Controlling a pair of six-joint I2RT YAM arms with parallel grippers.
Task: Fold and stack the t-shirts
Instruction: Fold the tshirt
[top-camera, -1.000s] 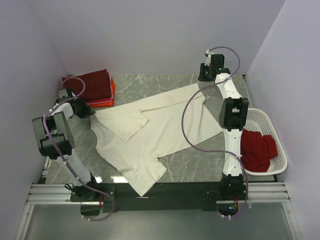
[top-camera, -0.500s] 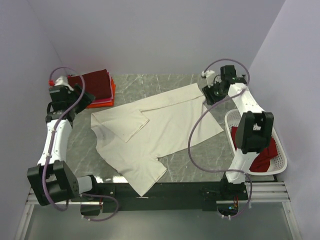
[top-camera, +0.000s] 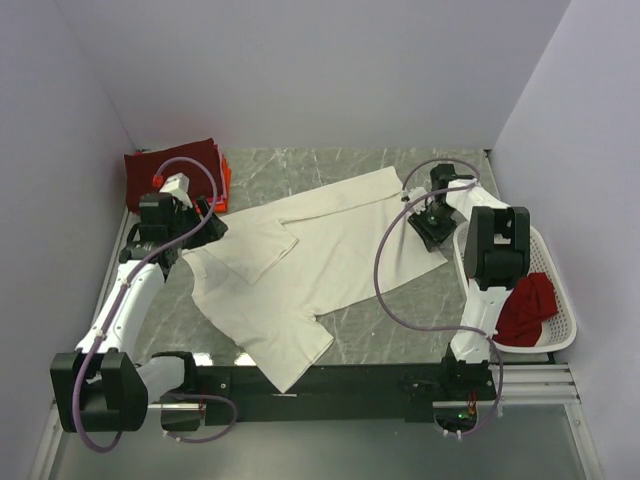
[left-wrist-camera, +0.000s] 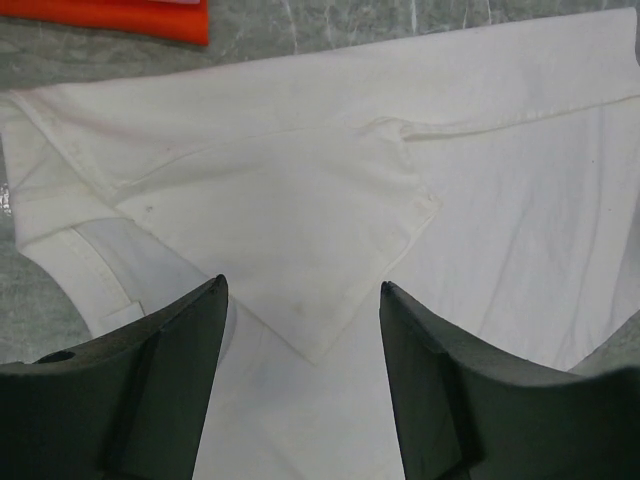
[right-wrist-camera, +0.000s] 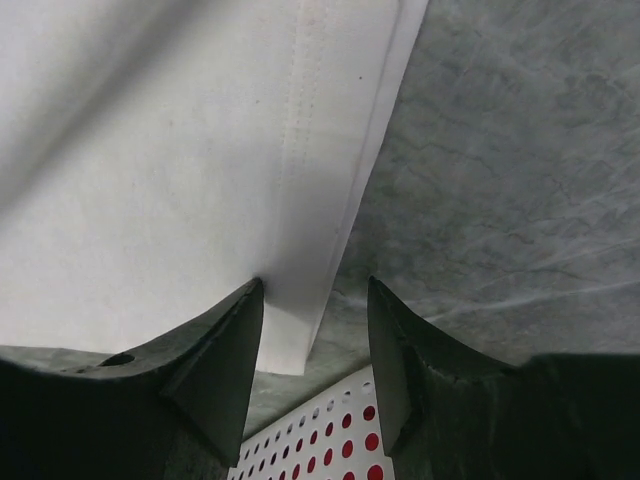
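Top external view: the big white shirt (top-camera: 310, 270) lies spread flat in the middle of the frame, ready for folding. The folded dark red and orange shirts (top-camera: 175, 172) sit stacked at the upper left, out of the way. One red shirt (top-camera: 525, 305) waits in the basket (top-camera: 566, 330) at the lower right. The left pincer (left-wrist-camera: 303, 330) hangs wide open over the turned-in sleeve (left-wrist-camera: 290, 210), holding nothing. The right pincer (right-wrist-camera: 315, 340) is open too, jaws either side of the shirt's corner, maybe to pinch it.
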